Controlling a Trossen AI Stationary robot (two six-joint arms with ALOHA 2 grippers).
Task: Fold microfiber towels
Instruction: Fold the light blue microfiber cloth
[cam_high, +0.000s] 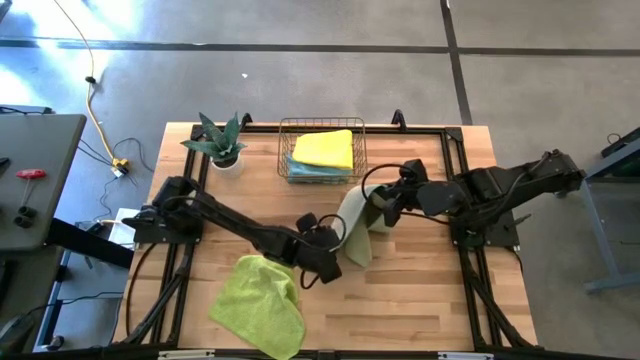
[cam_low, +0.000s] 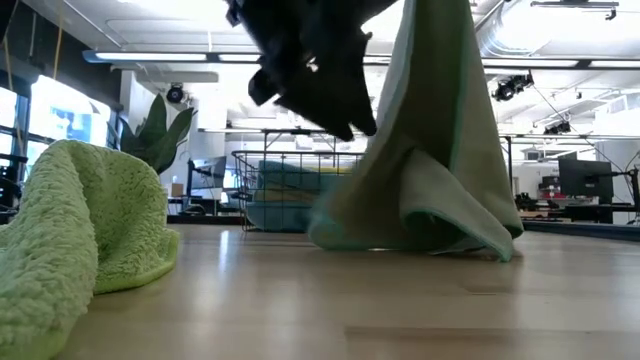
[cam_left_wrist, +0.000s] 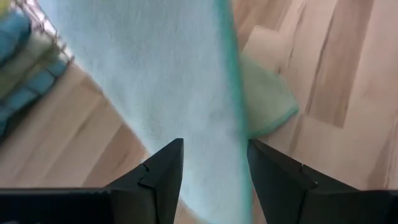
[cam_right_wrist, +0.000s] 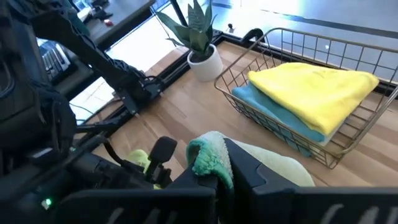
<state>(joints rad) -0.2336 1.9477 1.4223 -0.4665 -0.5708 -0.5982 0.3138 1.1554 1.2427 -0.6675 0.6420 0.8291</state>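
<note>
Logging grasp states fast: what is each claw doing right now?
Left claw: open, nearing the hanging pale sage green microfiber towel.
Right claw: shut on that towel's top edge.

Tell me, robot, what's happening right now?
Right gripper shut, holding sage towel up. Left gripper open, nearing its hanging edge. Nothing in the way.

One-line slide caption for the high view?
Right claw lifts a pale sage towel while the open left claw closes in; lime towel lies crumpled nearby.
</note>
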